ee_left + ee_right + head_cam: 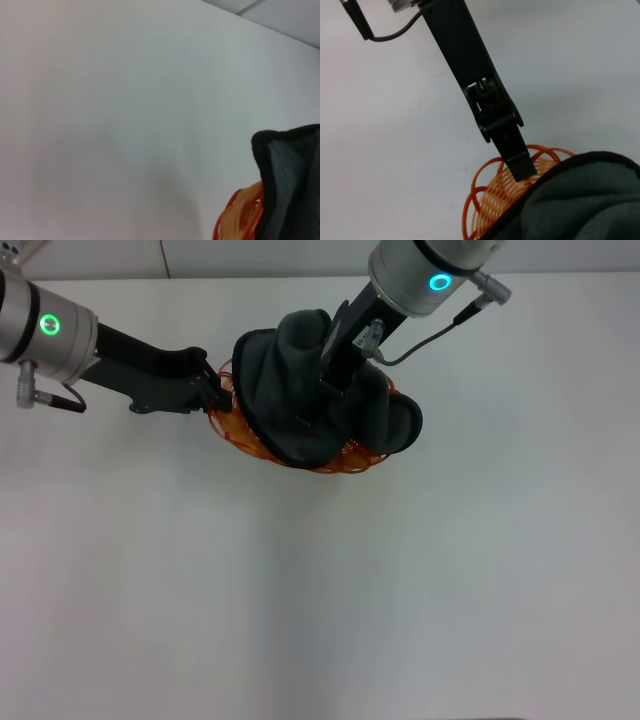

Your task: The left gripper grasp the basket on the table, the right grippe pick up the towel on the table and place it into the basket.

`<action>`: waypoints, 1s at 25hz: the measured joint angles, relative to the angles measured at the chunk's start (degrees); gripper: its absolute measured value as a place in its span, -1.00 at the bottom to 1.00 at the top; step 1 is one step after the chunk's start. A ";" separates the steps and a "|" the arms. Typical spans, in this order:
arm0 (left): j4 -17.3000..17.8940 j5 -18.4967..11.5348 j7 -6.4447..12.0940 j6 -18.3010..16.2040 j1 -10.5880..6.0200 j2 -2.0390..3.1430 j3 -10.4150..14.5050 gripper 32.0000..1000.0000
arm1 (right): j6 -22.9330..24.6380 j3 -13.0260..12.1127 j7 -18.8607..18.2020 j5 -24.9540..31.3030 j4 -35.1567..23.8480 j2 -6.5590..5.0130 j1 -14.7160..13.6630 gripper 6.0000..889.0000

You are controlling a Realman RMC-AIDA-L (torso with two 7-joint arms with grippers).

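Note:
The orange wire basket (232,425) is held up above the white table (300,590) at the far middle. The dark grey towel (290,410) is bunched over it and covers most of it, one fold standing up. My left gripper (215,390) reaches in from the left and is shut on the basket's left rim. The right wrist view shows this left gripper (520,167) clamped on the basket's (490,200) looped edge beside the towel (570,200). My right gripper (330,380) comes down from the far side, fingers sunk in the towel and opening.
The left wrist view shows bare table, a towel (290,175) corner and some basket (240,215) rim. A thin cable (430,340) hangs from the right arm. White tabletop stretches wide in front of the basket.

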 joint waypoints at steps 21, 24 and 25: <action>-0.15 -0.01 -0.12 -0.16 1.42 0.49 -0.04 -0.90 | -12.08 -2.89 7.45 -0.67 -21.84 -0.44 -6.95 0.92; -0.16 -0.01 -0.15 -0.18 1.56 0.53 -0.06 -0.90 | -14.40 -2.75 8.95 -0.72 -26.76 -0.49 -8.40 0.92; -0.16 -0.01 -0.14 -0.18 1.61 0.53 -0.08 -0.90 | -15.39 -2.45 9.39 -0.73 -28.27 -0.51 -8.67 0.92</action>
